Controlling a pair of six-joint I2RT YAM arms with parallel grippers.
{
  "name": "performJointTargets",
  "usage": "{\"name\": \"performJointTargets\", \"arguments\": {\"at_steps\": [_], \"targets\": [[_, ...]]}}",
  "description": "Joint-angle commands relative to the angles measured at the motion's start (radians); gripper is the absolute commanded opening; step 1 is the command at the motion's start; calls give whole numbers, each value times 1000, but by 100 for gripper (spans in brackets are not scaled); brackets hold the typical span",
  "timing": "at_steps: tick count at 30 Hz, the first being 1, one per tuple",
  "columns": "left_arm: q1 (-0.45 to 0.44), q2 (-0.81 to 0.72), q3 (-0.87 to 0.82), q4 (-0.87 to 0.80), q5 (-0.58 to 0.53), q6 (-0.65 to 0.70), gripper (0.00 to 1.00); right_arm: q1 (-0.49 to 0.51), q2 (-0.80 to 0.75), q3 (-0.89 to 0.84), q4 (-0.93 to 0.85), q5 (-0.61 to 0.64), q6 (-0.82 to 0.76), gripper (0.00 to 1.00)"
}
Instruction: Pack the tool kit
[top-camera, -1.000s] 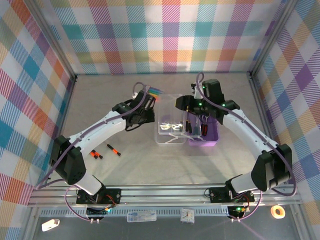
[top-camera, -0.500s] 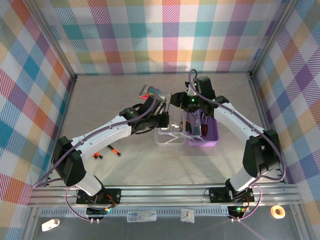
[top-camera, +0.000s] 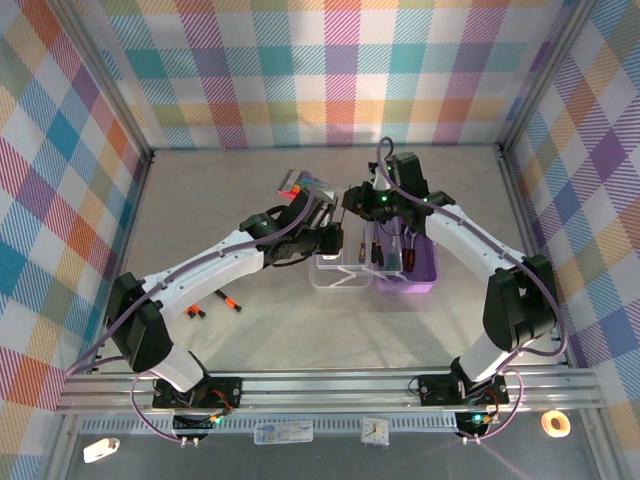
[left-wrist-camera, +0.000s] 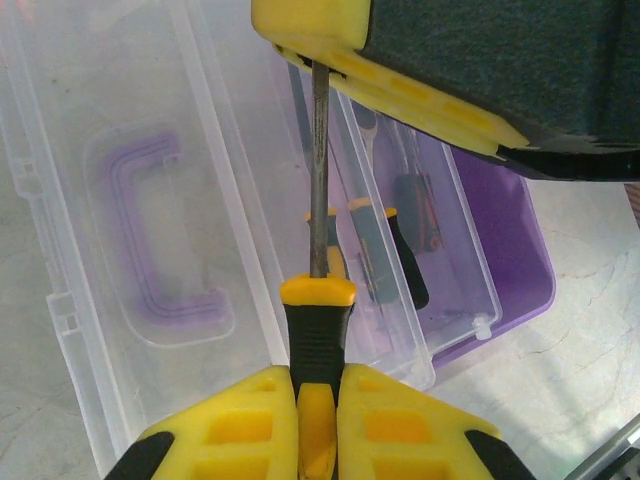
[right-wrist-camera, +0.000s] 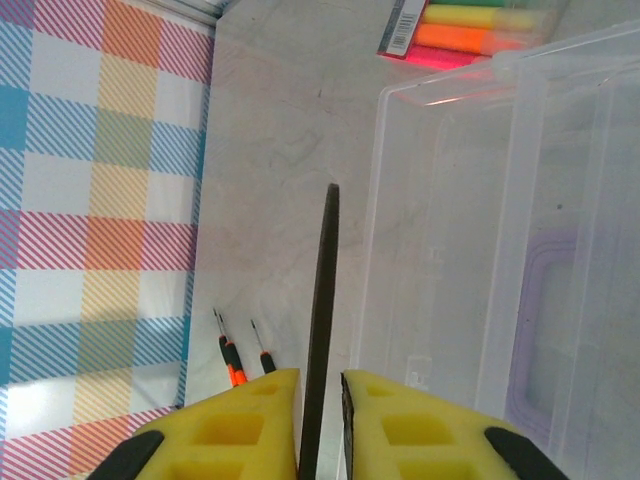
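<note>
In swings the left gripper from nine o'clock, clamped on the screwdriver handle. The right gripper has just pinched the shaft. Both hang over the clear lid of the tool kit, mid-table. The marker pack lies at eleven o'clock and the loose screwdrivers at eight.

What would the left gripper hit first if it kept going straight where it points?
Most likely the right gripper, directly ahead on the shaft of the screwdriver the left gripper holds, though depth is unclear.
</note>
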Motion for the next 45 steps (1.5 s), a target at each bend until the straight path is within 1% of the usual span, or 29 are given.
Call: {"name": "performJointTargets", "arguments": {"at_steps": [1,3,4,5,7,8,10,11,12,14,17,19,21,23,27,29,31,33,36,45], "targets": [[-15,12,41,34,17,24,10,8,11,11,22,-22,12,14],[-17,13,42,31,12,25,11,8,4,7,30,-21,14,8],[-16,15,42,29,10,25,13,8,0,4,32,-17,16,6],[-15,15,42,26,6,26,20,8,-3,4,33,-16,15,5],[-15,12,44,20,-1,28,28,8,-12,3,29,-4,11,2],[-16,8,43,17,-6,31,36,8,-17,7,25,1,3,1],[-16,-7,46,7,-14,45,42,7,-22,26,-14,27,-31,1],[-15,-20,45,-1,-26,54,48,5,-24,39,-38,42,-53,1],[-15,-36,45,-14,-38,62,52,1,-25,54,-64,50,-73,1],[-17,-75,36,-30,-65,78,56,-12,-22,83,-102,52,-108,1],[-16,-148,-7,-42,-146,98,71,-37,-20,133,-200,91,-192,1],[-14,-193,-42,-44,-217,109,76,-56,-17,159,-270,137,-256,1],[-11,-232,-82,-51,-305,105,84,-90,-18,159,-311,159,-307,1],[-6,-257,-110,-72,-386,86,89,-117,-19,148,-349,204,-350,1],[21,-275,-137,-156,-540,13,91,-146,-10,128,-411,292,-432,1],[45,-269,-140,-203,-586,-32,92,-149,3,122,-427,310,-449,1],[73,-260,-139,-247,-611,-73,92,-149,20,110,-428,302,-453,1],[101,-256,-141,-275,-608,-103,92,-149,35,98,-427,285,-460,1],[133,-266,-162,-270,-579,-122,92,-149,48,76,-423,297,-468,1],[155,-272,-185,-258,-547,-134,92,-149,86,50,-405,307,-479,3]]}}
